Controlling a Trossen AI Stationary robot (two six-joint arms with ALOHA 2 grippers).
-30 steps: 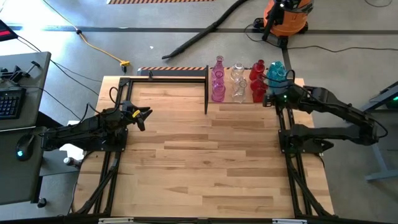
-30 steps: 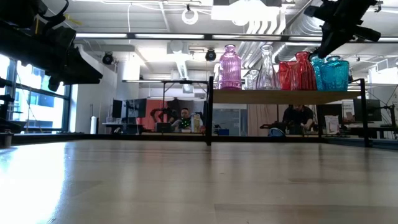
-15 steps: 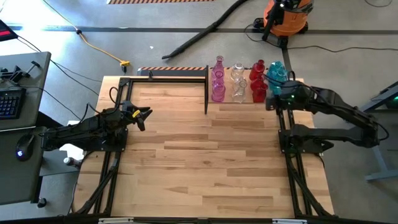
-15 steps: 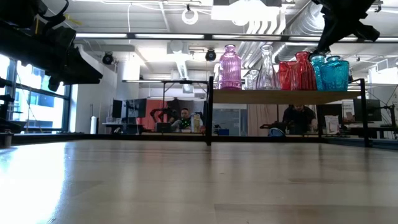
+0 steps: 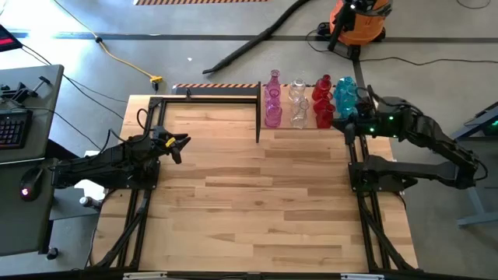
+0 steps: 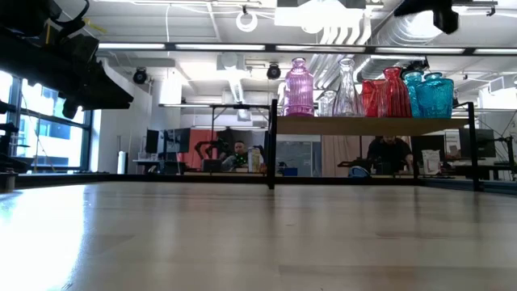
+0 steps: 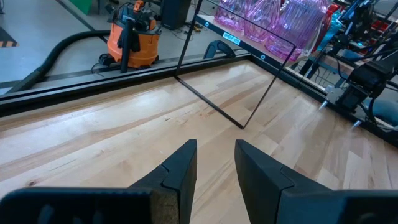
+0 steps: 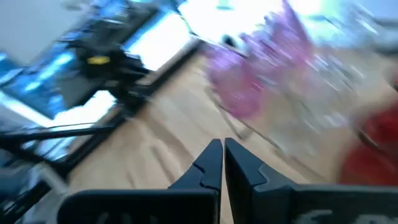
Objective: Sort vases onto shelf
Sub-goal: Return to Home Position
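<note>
Vases: small translucent glass vases stand grouped by colour along the shelf, in the order pink ribbed ones (image 5: 272,105), clear ones (image 5: 297,105), red ones (image 5: 322,103) and teal ones (image 5: 345,96). Each colour forms its own short line running front to back.
Shelf: the raised light-wood platform on black metal posts (image 6: 323,125) sits at the far edge of the pale wooden table (image 5: 257,194), towards the right arm's side.
Why so placed: like stands with like, so the sort reads at a glance, and I see no vase on the table.
Right end effector (image 5: 356,118): it is just beside the teal vases at the shelf's right end and touches none of them. Its fingers are pressed nearly together around nothing, which fits an arm that has finished placing.
Left end effector (image 7: 214,146): it waits over the table's left side, well apart from the shelf. Its fingers are parted and it carries nothing.
Stage: the sorting looks complete, and parking the right arm seems to be what remains.
Risk: the teal vases stand closest to the right arm, so a careless swing could knock them.
</note>
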